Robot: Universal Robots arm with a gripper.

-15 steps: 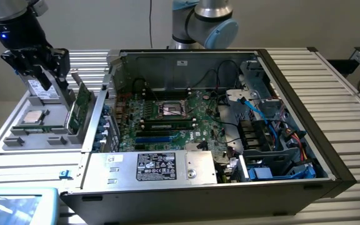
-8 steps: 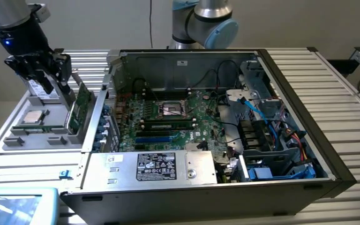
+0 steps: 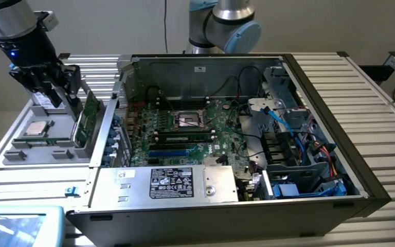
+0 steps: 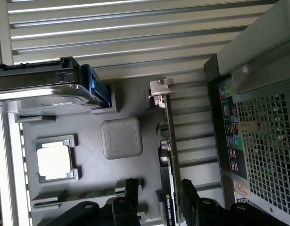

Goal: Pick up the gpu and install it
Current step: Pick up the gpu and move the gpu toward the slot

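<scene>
On the exterior view's left, in the grey parts tray (image 3: 19,154) right beside the open PC case (image 3: 252,226), the gpu (image 3: 88,121) is standing upright on its long edge in a slot. Its long axis runs alongside the case's rear I/O panel (image 4: 232,141). From the wrist view you're looking straight down at its thin top edge, with the silver bracket (image 4: 160,89) at the end farther from the tool (image 3: 59,98). The tool hangs just above the card, spread wide with nothing in it, one of its fingers (image 4: 132,188) on each side of the card's edge. Also in the tray are a CPU (image 3: 36,128) and a hard drive (image 4: 41,89). It all sits on a slatted metal worktop (image 3: 376,103).
</scene>
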